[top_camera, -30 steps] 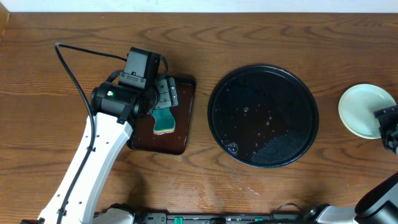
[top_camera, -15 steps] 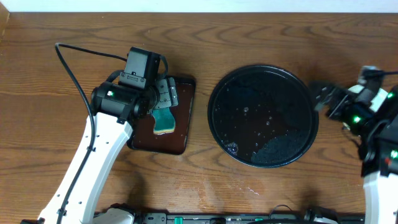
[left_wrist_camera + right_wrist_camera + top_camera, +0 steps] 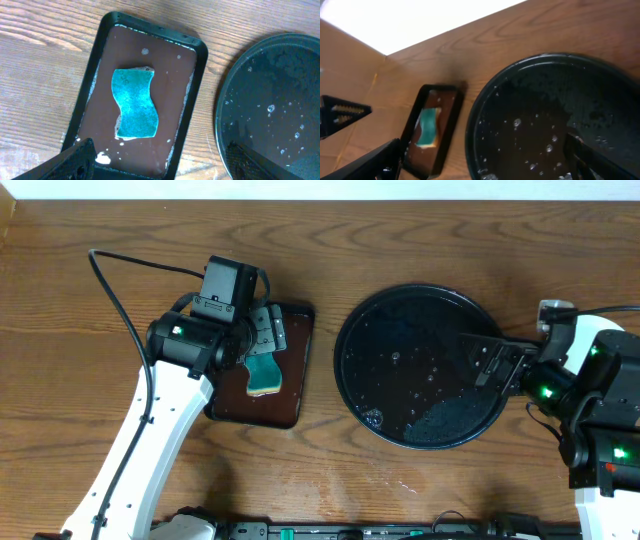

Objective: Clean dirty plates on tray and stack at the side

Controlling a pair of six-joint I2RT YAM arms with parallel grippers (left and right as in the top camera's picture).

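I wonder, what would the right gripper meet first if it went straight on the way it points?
Probably the wet floor of the black tray: the right gripper, open, points left over the tray's right part, seemingly tilted down. Height is unclear; if level, it would head toward the brown tray.

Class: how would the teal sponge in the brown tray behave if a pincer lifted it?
The teal sponge likely squashes and feels light, judging by its waisted foam shape. White suds around it on the brown tray suggest it is wet, so it may drip.
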